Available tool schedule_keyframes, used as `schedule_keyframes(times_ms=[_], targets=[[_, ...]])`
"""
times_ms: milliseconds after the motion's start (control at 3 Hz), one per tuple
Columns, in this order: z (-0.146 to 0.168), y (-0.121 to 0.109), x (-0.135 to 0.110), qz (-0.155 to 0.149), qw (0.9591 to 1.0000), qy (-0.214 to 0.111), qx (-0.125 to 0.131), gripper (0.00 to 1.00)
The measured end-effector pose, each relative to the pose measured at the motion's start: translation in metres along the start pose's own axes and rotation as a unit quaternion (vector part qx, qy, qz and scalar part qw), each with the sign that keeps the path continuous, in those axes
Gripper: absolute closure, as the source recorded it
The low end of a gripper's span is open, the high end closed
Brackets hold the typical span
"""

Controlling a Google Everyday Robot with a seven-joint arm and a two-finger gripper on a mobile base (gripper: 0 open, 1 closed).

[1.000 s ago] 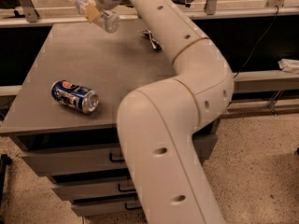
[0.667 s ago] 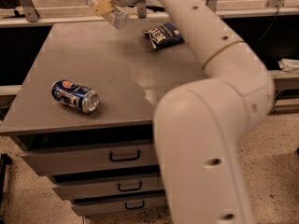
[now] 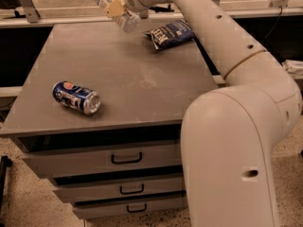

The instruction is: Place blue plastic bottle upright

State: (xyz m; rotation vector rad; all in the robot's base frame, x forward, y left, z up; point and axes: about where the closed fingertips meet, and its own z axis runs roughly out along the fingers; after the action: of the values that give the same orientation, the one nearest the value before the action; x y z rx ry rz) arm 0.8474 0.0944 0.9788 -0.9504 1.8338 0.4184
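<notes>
Above the far edge of the grey tabletop (image 3: 118,65), clamping the blue plastic bottle (image 3: 129,20) across its middle with the gripper (image 3: 116,7), jaws closed on it. Carrying it clear of the surface and tilted, white cap up and to the left, base slanting down toward the table, touching nothing else. Gripping at the waist, probably to leave the base free for setting down. Judging the task as midway: lifted, not yet stood up. Needing next to turn it vertical, then lower it onto bare top. Steering clear, most likely, of the dark blue snack bag (image 3: 170,33) lying just to the right, and of the blue soda can (image 3: 75,97) resting on its side well apart near the front left. Risking a topple, with so light and narrow a bottle, if releasing while leaning.
</notes>
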Motion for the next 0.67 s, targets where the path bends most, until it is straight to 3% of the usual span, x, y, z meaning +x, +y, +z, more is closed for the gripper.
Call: schedule_keyframes(times_ms=[333, 667], targets=[[-0.006, 0.004, 0.001, 0.008, 0.9998, -0.012, -0.012, 1.0], [-0.033, 0.015, 0.01, 0.019, 0.9988, -0.028, -0.037, 1.0]])
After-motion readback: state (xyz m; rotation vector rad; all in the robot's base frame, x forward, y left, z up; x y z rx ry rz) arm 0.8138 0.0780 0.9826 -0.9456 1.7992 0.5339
